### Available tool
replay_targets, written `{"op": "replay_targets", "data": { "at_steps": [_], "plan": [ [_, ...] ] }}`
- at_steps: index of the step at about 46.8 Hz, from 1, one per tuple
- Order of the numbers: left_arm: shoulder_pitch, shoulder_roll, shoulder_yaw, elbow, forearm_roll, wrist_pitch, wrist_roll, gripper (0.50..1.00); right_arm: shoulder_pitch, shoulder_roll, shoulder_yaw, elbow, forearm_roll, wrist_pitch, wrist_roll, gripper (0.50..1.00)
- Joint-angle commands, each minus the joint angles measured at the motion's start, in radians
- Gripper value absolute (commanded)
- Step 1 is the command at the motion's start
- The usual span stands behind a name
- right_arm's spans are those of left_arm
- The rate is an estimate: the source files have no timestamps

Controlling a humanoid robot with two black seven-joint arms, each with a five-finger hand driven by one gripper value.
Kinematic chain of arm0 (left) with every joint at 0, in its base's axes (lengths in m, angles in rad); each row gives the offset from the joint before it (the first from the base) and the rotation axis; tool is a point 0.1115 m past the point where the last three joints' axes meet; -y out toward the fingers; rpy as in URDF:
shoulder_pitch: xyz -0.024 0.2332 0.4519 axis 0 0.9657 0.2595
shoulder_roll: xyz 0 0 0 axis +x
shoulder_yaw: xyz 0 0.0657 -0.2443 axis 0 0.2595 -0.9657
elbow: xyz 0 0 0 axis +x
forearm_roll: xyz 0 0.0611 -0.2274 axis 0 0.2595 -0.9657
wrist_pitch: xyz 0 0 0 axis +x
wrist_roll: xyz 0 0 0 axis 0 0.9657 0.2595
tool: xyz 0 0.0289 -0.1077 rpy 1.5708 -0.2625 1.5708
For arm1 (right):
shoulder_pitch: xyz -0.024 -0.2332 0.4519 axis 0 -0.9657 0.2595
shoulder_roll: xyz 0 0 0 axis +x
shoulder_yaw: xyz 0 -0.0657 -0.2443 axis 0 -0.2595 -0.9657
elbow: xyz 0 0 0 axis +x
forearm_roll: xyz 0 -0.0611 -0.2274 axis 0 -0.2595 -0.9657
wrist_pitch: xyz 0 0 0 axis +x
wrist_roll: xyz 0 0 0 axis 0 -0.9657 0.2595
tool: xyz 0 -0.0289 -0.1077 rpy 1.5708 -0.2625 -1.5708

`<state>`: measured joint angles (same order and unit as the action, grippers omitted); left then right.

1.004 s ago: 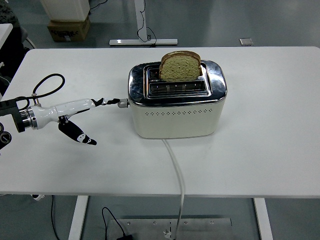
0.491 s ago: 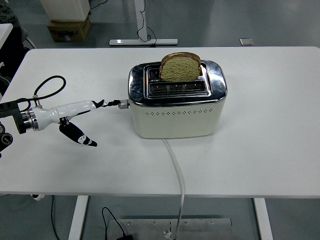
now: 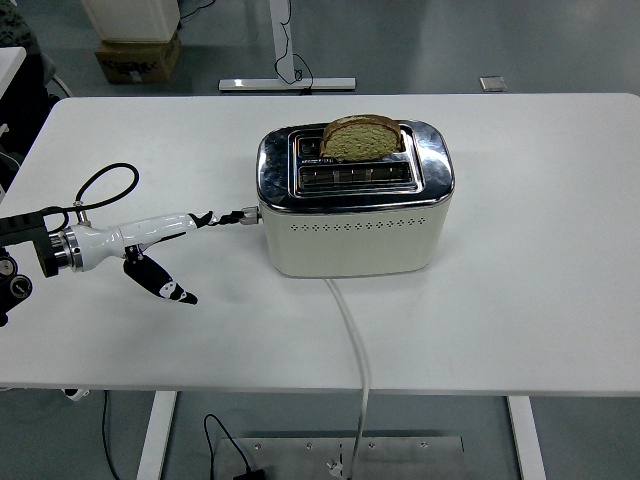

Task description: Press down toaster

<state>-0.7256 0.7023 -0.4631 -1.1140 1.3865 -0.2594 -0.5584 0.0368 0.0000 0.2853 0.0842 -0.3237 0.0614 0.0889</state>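
A cream toaster (image 3: 350, 240) with a chrome top stands in the middle of the white table (image 3: 540, 300). A slice of brown bread (image 3: 362, 137) sits partly lowered in its rear slot, with the upper part of its face still showing. The front slot looks empty. The small lever (image 3: 248, 213) sticks out of the toaster's left end. My left hand (image 3: 198, 256), white with black tips, reaches in from the left edge. Its long fingers (image 3: 160, 228) stretch straight out with their tips on the lever, and the thumb (image 3: 160, 285) hangs down apart. It grasps nothing.
A white power cord (image 3: 352, 330) runs from the toaster's front over the table's near edge. A black cable loop (image 3: 100, 185) rises from my left wrist. Behind the table, on the floor, stand a cardboard box (image 3: 138, 55) and a white stand base (image 3: 288, 84).
My left hand has dropped slightly and the lever under its fingertips has gone down. The bread has sunk a little but still stands clearly above the toaster's top.
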Motion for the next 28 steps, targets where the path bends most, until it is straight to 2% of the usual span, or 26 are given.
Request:
{"op": "replay_targets", "data": {
  "at_steps": [1, 28],
  "plan": [
    [0.002, -0.003, 0.004, 0.008, 0.0, 0.0, 0.0, 1.0, 0.0, 0.0, 0.0, 0.0, 0.0, 0.0, 0.0, 0.998],
    [0.002, -0.041, 0.011, 0.062, -0.001, 0.005, 0.0, 1.0, 0.0, 0.0, 0.0, 0.0, 0.0, 0.0, 0.0, 0.998]
  ]
}}
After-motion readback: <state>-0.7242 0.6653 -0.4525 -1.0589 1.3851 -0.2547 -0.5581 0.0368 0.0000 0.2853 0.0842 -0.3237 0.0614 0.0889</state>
